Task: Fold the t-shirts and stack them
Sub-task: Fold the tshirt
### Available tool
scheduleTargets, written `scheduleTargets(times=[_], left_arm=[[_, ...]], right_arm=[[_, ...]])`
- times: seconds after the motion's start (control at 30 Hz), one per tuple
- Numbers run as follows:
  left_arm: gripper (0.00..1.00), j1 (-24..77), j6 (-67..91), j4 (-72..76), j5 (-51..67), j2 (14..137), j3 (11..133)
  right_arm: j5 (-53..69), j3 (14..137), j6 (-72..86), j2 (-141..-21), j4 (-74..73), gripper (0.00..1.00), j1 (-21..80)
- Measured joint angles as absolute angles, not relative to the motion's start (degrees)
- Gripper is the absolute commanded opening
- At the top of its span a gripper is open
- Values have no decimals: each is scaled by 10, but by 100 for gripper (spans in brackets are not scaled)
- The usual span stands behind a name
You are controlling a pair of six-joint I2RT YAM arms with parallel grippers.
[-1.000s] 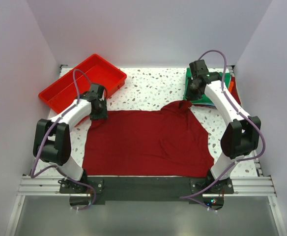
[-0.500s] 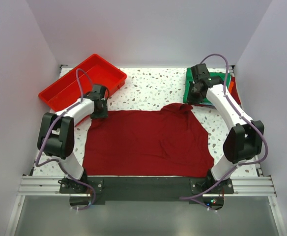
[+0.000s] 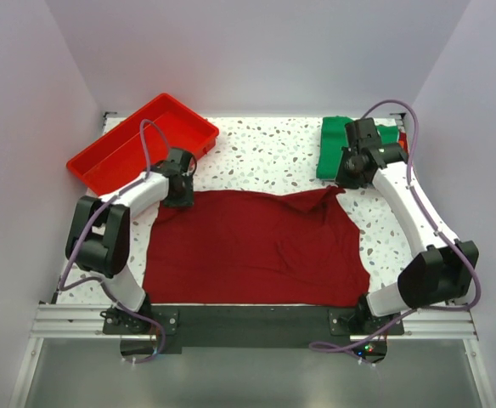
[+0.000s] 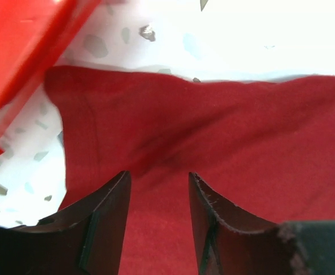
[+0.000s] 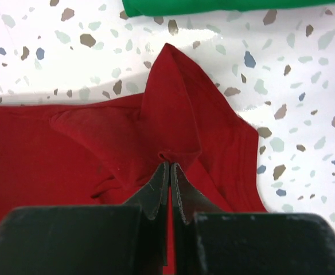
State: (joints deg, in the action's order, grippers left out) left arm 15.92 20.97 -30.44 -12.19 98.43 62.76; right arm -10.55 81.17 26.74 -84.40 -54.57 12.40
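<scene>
Top external: maroon t-shirt [image 3: 248, 246] is lying spread, mostly flat, on the speckled tabletop [image 3: 265, 157], filling the middle between the two arms, near hem at the table's front edge. Its far-right corner is rucking up into a peak toward the right gripper [image 3: 347, 180].

Right wrist: right gripper [image 5: 168, 166] is clamping tight on a small pinch of the maroon t-shirt [image 5: 70, 149], with a ridge of cloth tenting away from the tips. Folded green t-shirt [image 5: 213, 6] is sitting just beyond that peak, apart from it. From above, the green t-shirt [image 3: 333, 149] is lying at the far-right of the table.

Left wrist: left gripper [image 4: 158, 177] is hanging over the far-left corner of the maroon t-shirt [image 4: 242, 126]. Jaws are standing parted, cloth showing flat in the gap, nothing gripped.

Red plastic tray [image 3: 112, 153] is sitting at the far-left corner, angled, just beyond the left gripper [image 3: 180, 191]. Only its plain red floor is showing inside, and the left arm's cable is arcing over it.
</scene>
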Motion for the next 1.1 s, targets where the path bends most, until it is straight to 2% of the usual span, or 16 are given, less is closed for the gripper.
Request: scheduleTargets(times=[0.07, 0.17, 0.43, 0.83, 1.1], left_arm=[[56, 159, 215, -311, -123, 970, 628], [59, 159, 220, -324, -129, 955, 637], [62, 159, 220, -333, -137, 956, 661], [61, 159, 210, -331, -156, 1016, 684], [51, 157, 197, -305, -191, 1056, 693]], right_arm=[[-106, 803, 270, -825, -554, 0, 124], [-110, 784, 271, -796, -570, 0, 124], [-117, 727, 284, -709, -627, 0, 124], [-156, 710, 298, -653, -699, 0, 124], [-160, 708, 303, -652, -710, 0, 124]])
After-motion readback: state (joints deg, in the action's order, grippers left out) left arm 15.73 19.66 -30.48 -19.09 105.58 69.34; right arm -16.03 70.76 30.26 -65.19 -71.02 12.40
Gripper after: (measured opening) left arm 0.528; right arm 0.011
